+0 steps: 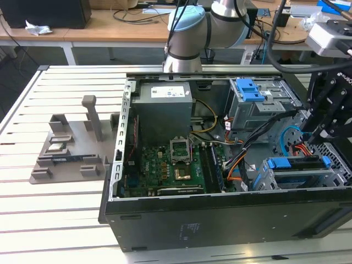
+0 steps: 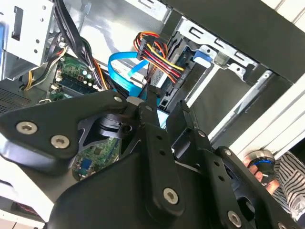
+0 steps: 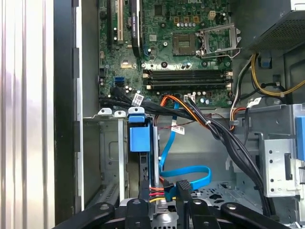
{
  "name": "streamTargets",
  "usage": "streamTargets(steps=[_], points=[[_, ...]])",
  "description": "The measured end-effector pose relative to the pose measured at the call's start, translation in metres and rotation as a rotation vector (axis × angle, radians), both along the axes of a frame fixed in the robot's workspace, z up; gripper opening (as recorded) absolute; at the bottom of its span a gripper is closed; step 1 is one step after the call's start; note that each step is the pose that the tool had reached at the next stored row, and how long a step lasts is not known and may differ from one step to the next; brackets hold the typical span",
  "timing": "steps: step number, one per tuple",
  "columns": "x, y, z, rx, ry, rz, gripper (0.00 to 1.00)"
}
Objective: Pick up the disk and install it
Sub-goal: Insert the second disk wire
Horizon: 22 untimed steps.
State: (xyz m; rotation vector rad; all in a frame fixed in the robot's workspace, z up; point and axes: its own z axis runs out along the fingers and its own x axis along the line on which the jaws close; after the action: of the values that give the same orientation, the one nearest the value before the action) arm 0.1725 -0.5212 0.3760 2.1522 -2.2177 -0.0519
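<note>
Your disk [image 1: 300, 165] is sitting in the drive cage [image 1: 269, 179] at the near right corner of the open case [image 1: 220, 217] in the exterior view, blue frame on top. In the first wrist view you see it edge-on, blue tab [image 3: 139, 138] up, with the red-yellow power plug [image 3: 159, 193] and blue cable [image 3: 190, 176] right at its end. Your gripper [image 1: 316, 135] hangs just above that cage. Its jaws look nearly clenched in the second wrist view, grasping nothing I can make out.
</note>
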Motion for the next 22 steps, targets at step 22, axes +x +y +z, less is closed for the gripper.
streamTargets(steps=[22], points=[[-0.001, -0.0086, -0.0058, -0.0032, 0.0006, 0.02, 0.16]])
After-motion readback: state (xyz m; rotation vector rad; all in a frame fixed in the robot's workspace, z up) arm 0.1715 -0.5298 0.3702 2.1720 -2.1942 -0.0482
